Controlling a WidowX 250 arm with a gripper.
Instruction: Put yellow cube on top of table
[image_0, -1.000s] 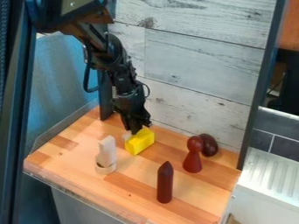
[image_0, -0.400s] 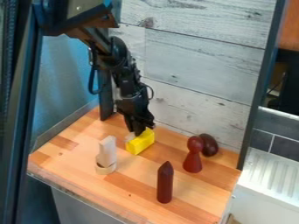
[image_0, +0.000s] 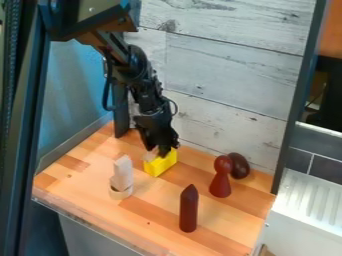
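Yellow block (image_0: 162, 166) | long axis near-left to far-right | gripper (image_0: 161, 152) open or closed: cannot tell

- You have one yellow cube (image_0: 160, 166), right below the pincer (image_0: 160, 152).
- You have one pale upright piece with a round base (image_0: 121, 176), to the left of the pincer and nearer the camera.
- You have one dark red pointed cylinder (image_0: 189, 209), well in front of the pincer.
- You have one red pawn-shaped piece (image_0: 221, 181), right of the pincer.
- You have one dark brown egg-shaped piece (image_0: 239, 166), farther right of it.
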